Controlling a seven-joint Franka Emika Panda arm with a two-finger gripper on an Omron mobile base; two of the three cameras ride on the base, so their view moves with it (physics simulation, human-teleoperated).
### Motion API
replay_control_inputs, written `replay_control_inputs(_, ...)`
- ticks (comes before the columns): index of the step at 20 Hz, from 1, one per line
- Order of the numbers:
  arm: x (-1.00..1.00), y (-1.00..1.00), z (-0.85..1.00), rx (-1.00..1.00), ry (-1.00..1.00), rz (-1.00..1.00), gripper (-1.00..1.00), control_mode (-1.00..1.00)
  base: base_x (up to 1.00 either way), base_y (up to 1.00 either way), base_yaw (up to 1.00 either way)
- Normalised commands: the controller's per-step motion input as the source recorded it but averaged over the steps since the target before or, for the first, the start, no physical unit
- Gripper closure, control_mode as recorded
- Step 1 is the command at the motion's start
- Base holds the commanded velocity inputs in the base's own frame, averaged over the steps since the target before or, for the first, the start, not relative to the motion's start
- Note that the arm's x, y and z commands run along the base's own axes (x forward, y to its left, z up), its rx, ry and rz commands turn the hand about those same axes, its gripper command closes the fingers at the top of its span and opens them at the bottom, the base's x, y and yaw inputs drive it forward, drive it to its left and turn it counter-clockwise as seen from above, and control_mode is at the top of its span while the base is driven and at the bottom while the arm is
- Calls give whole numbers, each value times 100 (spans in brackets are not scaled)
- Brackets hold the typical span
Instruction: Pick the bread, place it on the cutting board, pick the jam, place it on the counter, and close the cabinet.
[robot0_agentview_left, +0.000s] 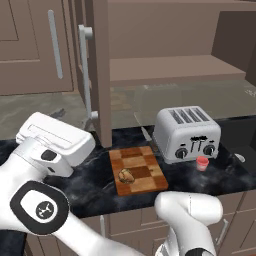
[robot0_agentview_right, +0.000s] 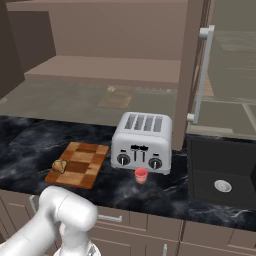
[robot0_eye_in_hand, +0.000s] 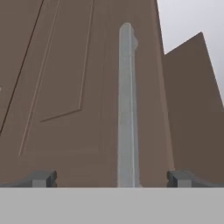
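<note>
Nearest the camera, the tool (robot0_eye_in_hand: 112, 178) stands with its two fingertips (robot0_eye_in_hand: 43, 178) spread wide and nothing between them, facing a panelled door of the cabinet (robot0_eye_in_hand: 78, 87); one long silver bar handle (robot0_eye_in_hand: 127, 109) lies centred between them. Behind, on the black table (robot0_agentview_left: 90, 185), one cutting board (robot0_agentview_left: 137, 171) sits near the front edge with one bread (robot0_agentview_left: 126, 175) on its front left part. One jam (robot0_agentview_left: 202, 163) stands on the table just in front of the single toaster (robot0_agentview_left: 186, 132), right of the board. Both cabinet doors stand open above the table's back edge. Judged from this layout, bread and jam are placed; closing the cabinet is in hand. Next move: press the faced door until it swings shut.
</note>
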Motion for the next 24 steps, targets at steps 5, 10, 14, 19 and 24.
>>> replay_control_inputs(5, 14, 0, 0, 2, -4, -17, -100, -100, 0, 0, 0)
replay_control_inputs(10, 9, 0, 0, 2, -3, -16, -100, -100, 0, 0, 0)
replay_control_inputs(14, 5, 0, 0, 3, -3, -15, -100, -100, 0, 0, 0)
replay_control_inputs(19, 0, 0, 0, 4, -4, -15, -100, -100, 0, 0, 0)
replay_control_inputs(24, 0, 0, 0, 3, -4, -14, -100, -100, 0, 0, 0)
